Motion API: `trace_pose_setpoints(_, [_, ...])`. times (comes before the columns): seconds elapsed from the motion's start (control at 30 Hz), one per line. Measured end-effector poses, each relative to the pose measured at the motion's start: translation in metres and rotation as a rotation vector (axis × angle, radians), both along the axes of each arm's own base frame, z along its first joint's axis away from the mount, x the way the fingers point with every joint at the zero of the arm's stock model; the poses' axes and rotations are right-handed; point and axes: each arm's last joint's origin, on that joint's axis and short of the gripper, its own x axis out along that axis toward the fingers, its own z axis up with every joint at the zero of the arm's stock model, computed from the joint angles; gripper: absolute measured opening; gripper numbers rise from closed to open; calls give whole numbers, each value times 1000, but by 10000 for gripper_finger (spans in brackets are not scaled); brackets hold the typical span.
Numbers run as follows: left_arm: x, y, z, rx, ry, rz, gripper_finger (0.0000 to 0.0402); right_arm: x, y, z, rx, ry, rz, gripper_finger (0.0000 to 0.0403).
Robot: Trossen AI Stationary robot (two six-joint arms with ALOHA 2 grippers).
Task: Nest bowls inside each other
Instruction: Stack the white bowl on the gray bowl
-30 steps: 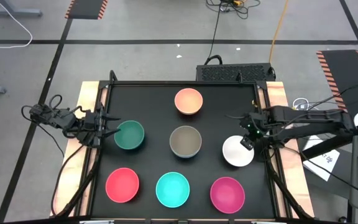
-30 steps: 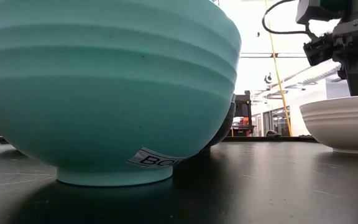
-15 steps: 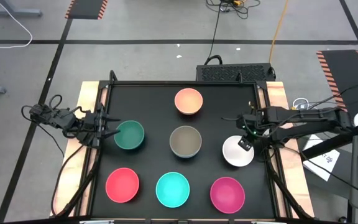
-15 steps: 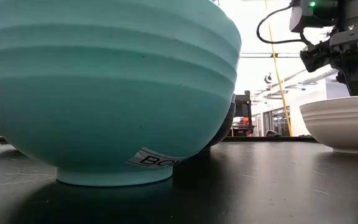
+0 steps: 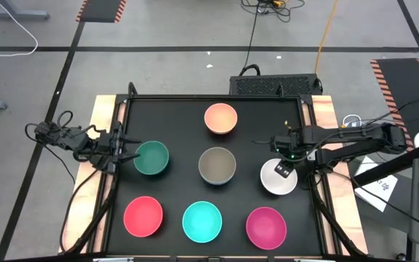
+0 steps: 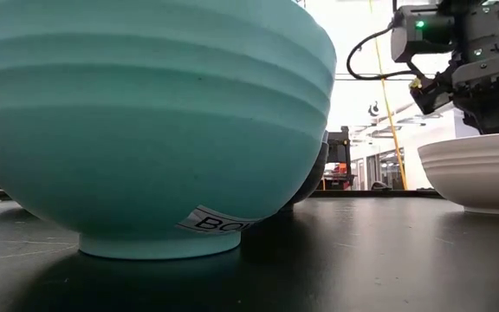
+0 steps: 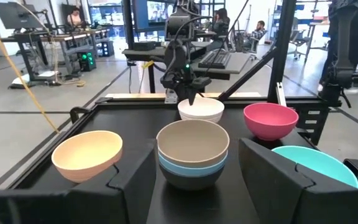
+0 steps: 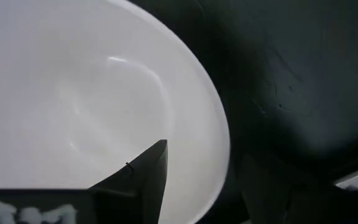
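— Step in hand?

— Fetching the white bowl (image 5: 277, 177). My right gripper (image 5: 285, 163) hangs over its rim, one finger inside the wall, one outside, spread, pinching nothing yet. Next: drop, close on the rim, lift, carry to the stack.

— The stack?

— Mid-table: olive-grey bowl (image 7: 192, 144) nested in a blue one, dark bowl under both.

— Left side?

— My left gripper (image 5: 126, 153) waits spread beside the dark green bowl (image 5: 151, 158), at the table's left edge.

— The white bowl itself?

— Plain, glossy, upright, empty, right of the stack.
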Motion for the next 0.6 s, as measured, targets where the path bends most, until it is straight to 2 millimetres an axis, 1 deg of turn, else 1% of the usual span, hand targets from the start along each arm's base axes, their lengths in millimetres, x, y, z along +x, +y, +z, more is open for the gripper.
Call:
trace_pose_setpoints(0.1, [0,0,0,-1,-2,-4,225,4,0,-1,-4,-24,5,151])
trace_pose_setpoints(0.17, [0,0,0,-2,-2,-11,225,6,-1,-1,-9,-46,25,127])
trace_pose_setpoints(0.37, [0,-1,1,-4,-5,-31,225,12,-4,-5,-26,-47,26,18])
trace_pose_setpoints(0.4, [0,-1,1,-5,-5,-31,225,13,-4,-7,-24,-45,24,10])
trace_pose_setpoints(0.53, [0,-1,1,-5,-5,-33,225,17,-4,-18,7,-35,28,11])
trace_pose_setpoints(0.6, [0,-1,1,-5,-6,-38,225,18,-4,-20,9,-29,27,6])
